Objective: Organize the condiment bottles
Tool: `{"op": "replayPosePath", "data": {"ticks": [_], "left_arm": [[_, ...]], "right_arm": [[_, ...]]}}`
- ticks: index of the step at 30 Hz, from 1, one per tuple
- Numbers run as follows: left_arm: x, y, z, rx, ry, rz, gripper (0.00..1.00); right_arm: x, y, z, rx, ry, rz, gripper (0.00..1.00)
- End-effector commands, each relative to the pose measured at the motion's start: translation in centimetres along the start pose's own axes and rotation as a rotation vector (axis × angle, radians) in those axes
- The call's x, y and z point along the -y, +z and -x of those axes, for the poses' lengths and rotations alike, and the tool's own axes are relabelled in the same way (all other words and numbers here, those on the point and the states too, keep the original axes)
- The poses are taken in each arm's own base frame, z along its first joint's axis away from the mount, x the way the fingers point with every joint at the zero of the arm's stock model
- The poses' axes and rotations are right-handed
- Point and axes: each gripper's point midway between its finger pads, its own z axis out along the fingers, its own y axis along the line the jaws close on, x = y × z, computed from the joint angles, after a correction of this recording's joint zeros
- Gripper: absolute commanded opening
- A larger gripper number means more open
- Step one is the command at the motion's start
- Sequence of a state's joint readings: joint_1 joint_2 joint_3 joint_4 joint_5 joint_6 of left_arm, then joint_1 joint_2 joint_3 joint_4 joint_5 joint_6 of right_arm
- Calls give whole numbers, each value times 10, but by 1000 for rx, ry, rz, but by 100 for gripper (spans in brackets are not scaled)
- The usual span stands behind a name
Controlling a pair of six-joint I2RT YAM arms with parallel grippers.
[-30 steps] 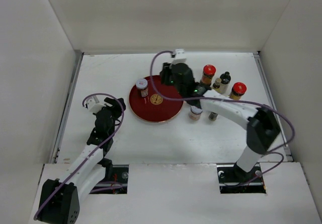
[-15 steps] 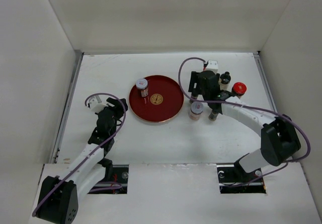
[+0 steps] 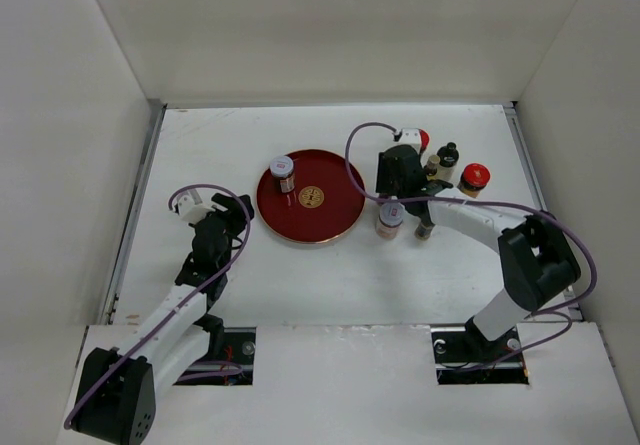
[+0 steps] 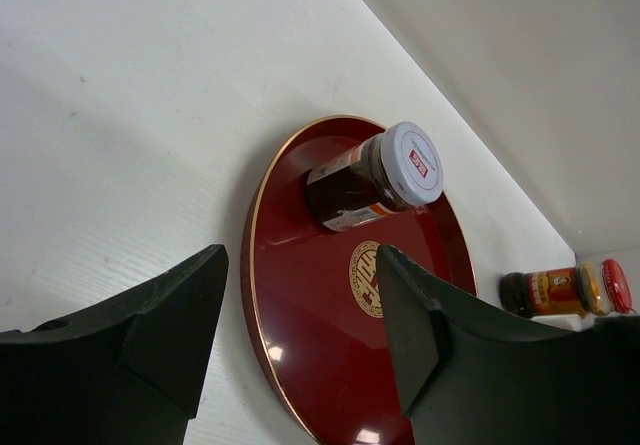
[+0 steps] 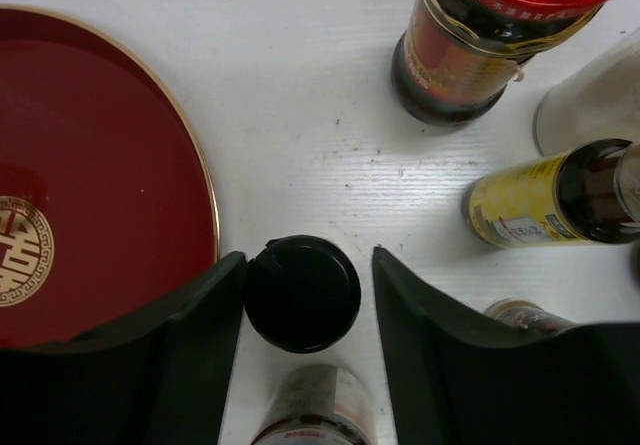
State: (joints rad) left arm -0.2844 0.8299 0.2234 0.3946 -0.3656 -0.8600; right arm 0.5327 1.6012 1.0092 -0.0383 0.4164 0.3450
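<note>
Black-capped bottle (image 5: 302,297): seen from above, glossy round cap, body hidden beneath it, standing just right of the red tray (image 5: 100,165). Right gripper (image 5: 308,263): jaws spread either side of that cap; contact cannot be determined. White-lidded jar (image 4: 375,175): dark contents, red label, on the tray's far-left part. Left gripper (image 4: 300,265): jaws apart, holding nothing. Red-lidded jar (image 5: 470,40): farther right, lid cut off by the frame.

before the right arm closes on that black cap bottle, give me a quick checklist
1. Right gripper open: ok.
2. Black cap centred between its fingers: ok.
3. Small jar beside the cap clear of the fingers: cannot tell.
4. Red-lidded jar and yellow bottle outside the fingers: ok.
5. Bare room on tray: ok.
6. Left gripper open, far from the cap: ok.
</note>
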Motion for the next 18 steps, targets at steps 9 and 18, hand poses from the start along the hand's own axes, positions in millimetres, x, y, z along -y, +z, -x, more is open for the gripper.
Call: {"op": "replayPosePath", "data": {"ticks": [9,18], "left_arm": [[9,1,8,33,-20,-38,59],[8,1,9,43,-20,-37,59]], "right_arm": [[-18,-21,64,165,50,20,40],[-107,-29,112,259,24,187,39]]}}
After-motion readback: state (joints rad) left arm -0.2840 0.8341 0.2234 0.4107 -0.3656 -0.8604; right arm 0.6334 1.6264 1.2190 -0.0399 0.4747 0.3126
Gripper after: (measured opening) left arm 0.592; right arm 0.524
